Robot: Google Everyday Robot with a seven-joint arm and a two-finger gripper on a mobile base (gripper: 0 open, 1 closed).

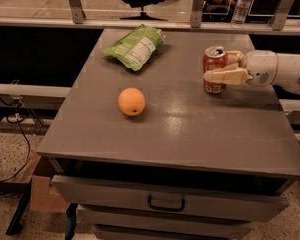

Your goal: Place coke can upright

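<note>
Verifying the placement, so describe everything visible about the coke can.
The coke can is small, red and metallic-looking, with white markings and a silver top. It stands upright, its base apparently resting on the grey table near the far right edge, well to the right of the orange. The gripper reaches in from the right and is opening around it, one pale finger crossing its front and the other behind it.

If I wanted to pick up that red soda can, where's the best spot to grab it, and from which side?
Grip the middle of its wall, coming in level from the right. The coke can stands upright on the table, so its straight round sides offer two opposite faces. The gripper sits there, opening around the can's middle.
</note>
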